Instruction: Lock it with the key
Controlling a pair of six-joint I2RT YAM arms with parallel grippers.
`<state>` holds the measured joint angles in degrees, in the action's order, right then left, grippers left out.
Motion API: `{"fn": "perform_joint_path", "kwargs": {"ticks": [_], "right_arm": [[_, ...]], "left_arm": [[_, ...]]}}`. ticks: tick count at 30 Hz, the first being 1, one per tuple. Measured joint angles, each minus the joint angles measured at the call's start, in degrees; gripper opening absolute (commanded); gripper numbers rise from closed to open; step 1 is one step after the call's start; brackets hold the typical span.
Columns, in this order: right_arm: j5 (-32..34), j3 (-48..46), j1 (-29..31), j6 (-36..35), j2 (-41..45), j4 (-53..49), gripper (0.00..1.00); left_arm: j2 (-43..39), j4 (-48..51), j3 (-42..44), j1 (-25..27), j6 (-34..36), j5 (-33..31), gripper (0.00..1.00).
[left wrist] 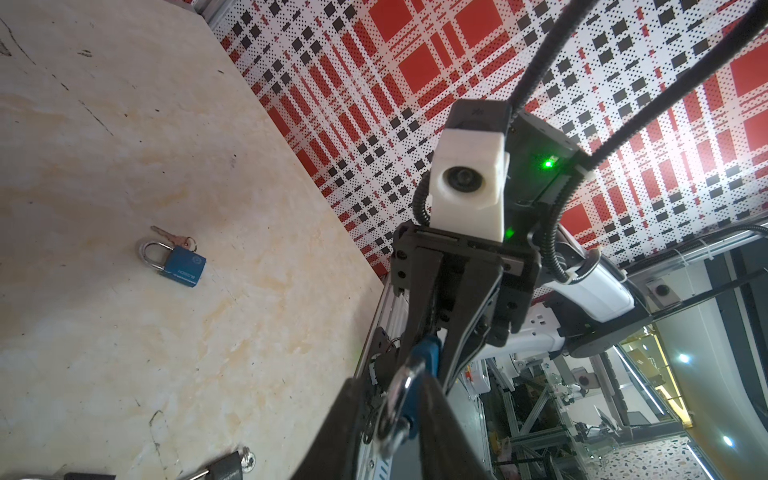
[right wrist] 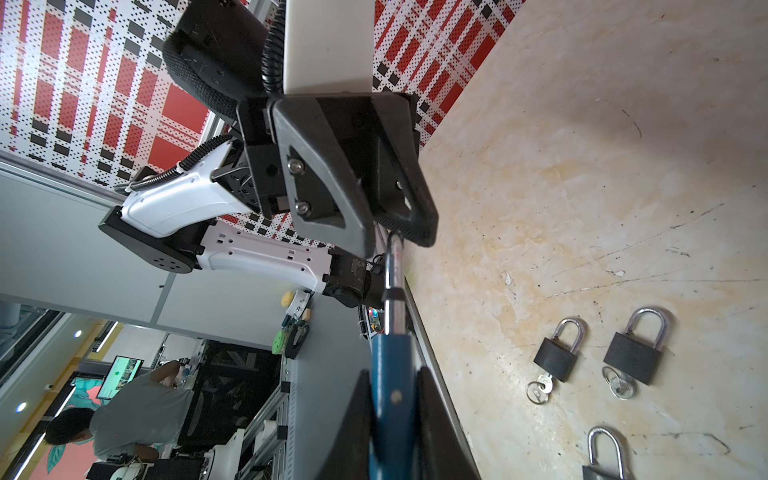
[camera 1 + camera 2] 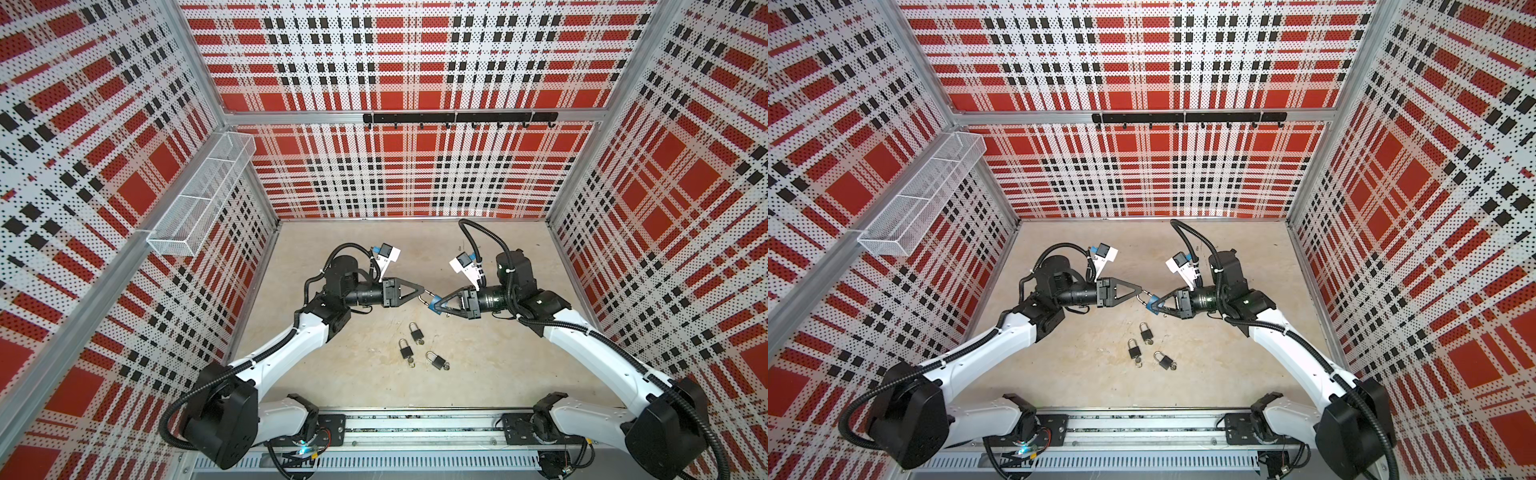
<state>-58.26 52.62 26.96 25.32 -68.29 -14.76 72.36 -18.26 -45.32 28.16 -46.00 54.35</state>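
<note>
**Top views:** The right gripper (image 3: 434,306) clamped the body of a blue padlock (image 3: 436,300) while the left gripper's part-open fingers stood around its shackle (image 3: 427,295). The lock was held clear of the worktop (image 3: 498,365), just beyond three black padlocks (image 3: 405,349) on the side away from the robot's base. Those three lay flat with keys (image 3: 411,363) at their bases, and their shackles looked seated.

**Left wrist:** The shackle (image 1: 397,388) sat between that gripper's part-open fingers, with the blue body (image 1: 429,353) behind it. A second blue padlock (image 1: 178,266) lay on the worktop apart from the black padlocks, a key (image 1: 170,238) touching it.

**Right wrist:** The blue padlock (image 2: 390,365) was wedged between the right gripper's fingers. Its shackle (image 2: 394,266) stood well out of the body and reached up to the left gripper (image 2: 401,237), with a notch exposed.

By these views the shackle had not yet been pushed home. Whether a key sat in the held lock could not be told. Pressing the shackle shut and turning the key appeared still to do, with the second blue padlock seemingly waiting.
</note>
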Motion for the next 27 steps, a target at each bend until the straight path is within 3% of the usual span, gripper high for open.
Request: {"fn": "perform_joint_path", "kwargs": {"ticks": [8, 27], "right_arm": [[-0.1, 0.0, 0.0, 1.3, 0.0, 0.7, 0.00], [-0.3, 0.0, 0.0, 2.7, -0.1, 1.3, 0.00]], "left_arm": [[0.0, -0.2, 0.0, 0.0, 0.2, 0.7, 0.12], [0.0, -0.2, 0.0, 0.0, 0.2, 0.8, 0.15]]}}
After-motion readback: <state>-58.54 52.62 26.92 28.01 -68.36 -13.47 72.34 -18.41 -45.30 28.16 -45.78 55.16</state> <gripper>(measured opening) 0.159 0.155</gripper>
